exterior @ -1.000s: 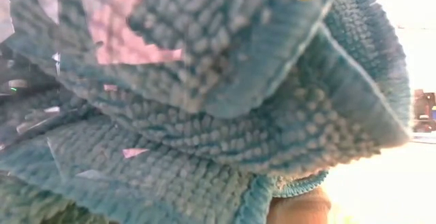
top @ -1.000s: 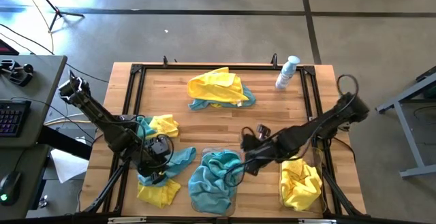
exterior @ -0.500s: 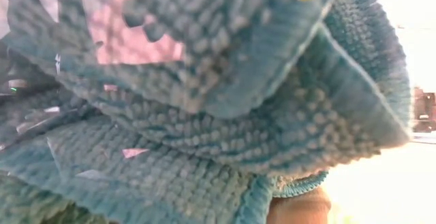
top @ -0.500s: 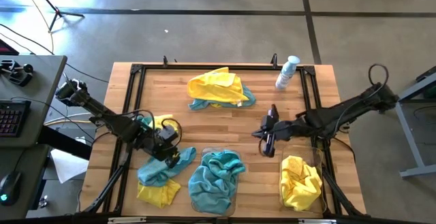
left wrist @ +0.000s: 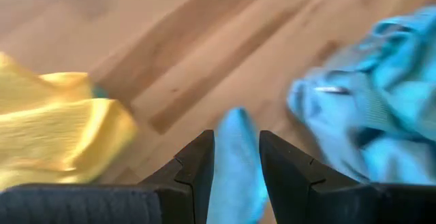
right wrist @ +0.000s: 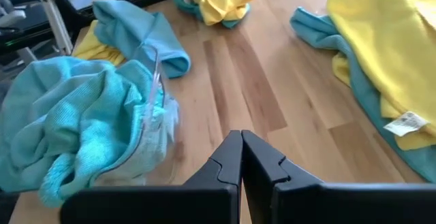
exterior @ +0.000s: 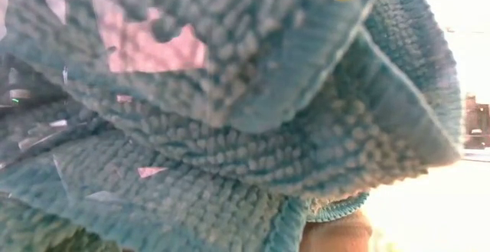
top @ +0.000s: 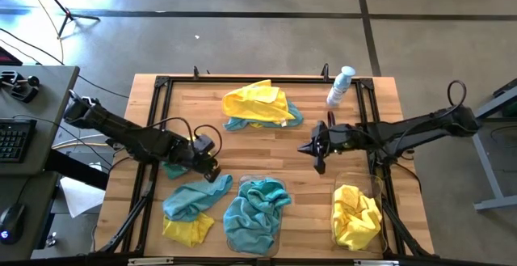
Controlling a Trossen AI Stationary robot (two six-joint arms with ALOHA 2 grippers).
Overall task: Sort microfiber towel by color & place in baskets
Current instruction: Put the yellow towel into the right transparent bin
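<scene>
My left gripper (top: 212,169) is part open and empty, above a teal microfiber towel (top: 192,201) at the table's near left. That towel partly covers a yellow towel (top: 187,230). My right gripper (top: 317,157) is shut and holds nothing, above bare wood right of centre. One clear basket (top: 252,216) at the near edge holds teal towels. They fill the low view (exterior: 230,129). A second basket (top: 355,214) to the right holds a yellow towel. At the far centre a yellow towel (top: 257,102) lies on a teal one (top: 292,119). My left gripper pinches nothing between its two fingers (left wrist: 197,166), coming from above at a slant. The teal towel (top: 187,204) lies slack on the table and on the yellow towel.
A white and blue spray bottle (top: 341,86) stands at the far right. More teal and yellow cloth (top: 172,169) lies under my left arm. Black frame rails (top: 153,112) run along the table's sides. Bare wood (top: 258,157) lies between the grippers.
My left gripper has gone toward the table's far edge and right, while the teal towel stays on the yellow towel. My right gripper, shut throughout, has pulled back from over the teal basket toward the far right.
</scene>
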